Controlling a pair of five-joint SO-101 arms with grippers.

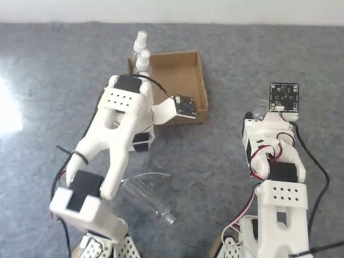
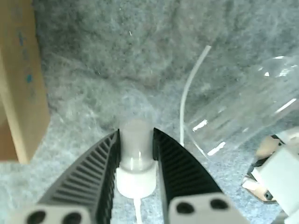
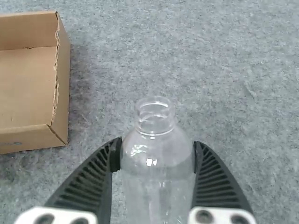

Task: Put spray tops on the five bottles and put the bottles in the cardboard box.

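High view, bottles [image 1: 142, 54] in cardboard box [image 1: 202, 86]

box [image 1: 183, 80]: brown cardboard, open-topped, upright. two capped bottles [image 1: 142, 54] stand at its far left corner. spray top [image 2: 136, 163]: white, clamped in the left hand [image 2: 135, 136]. open bottle [image 3: 156, 163]: clear, uncapped, gripped by the right hand [image 3: 157, 144]. loose bottle [image 1: 148, 193]: clear, on its side, well apart from the box.

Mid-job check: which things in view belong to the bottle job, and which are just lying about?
Job: spray top in left gripper; open bottle in right gripper; cardboard box; two topped bottles at the box's corner; lying bottle.
Not job: grey mat; cables.
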